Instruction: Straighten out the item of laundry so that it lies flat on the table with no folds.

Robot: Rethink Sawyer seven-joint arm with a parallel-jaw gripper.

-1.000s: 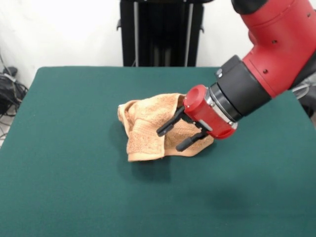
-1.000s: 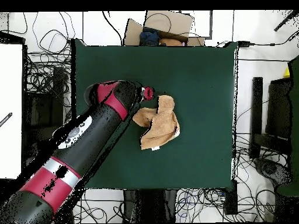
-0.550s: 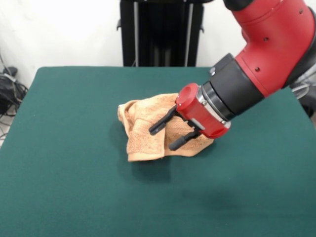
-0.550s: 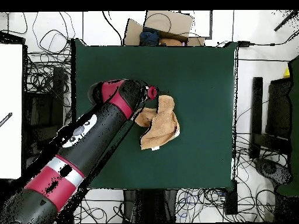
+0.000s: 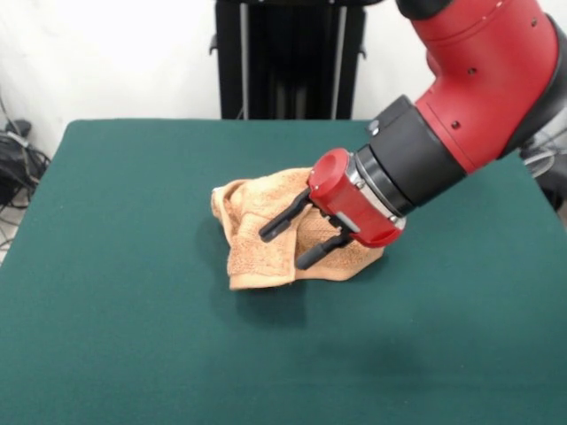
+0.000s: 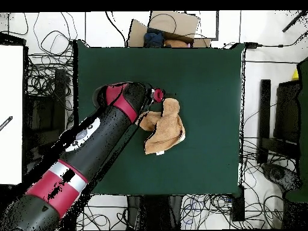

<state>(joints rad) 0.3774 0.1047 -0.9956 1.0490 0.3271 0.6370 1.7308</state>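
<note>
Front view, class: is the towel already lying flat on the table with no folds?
No: the towel sits bunched in a crumpled heap with raised folds on the table, and the open gripper is over it.

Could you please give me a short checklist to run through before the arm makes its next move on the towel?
1. Gripper open: ok, its two black fingers stand apart.
2. Nothing held: ok, no cloth shows between the fingers.
3. Gripper at the towel: ok, in the front view it hangs in front of the crumpled heap; touching or not, cannot tell.
4. Towel flat: not ok, it is bunched with folds.
5. Room to spread: ok, bare green table lies all round the towel.
6. White tag visible: ok, at the heap's edge in the overhead view.
</note>
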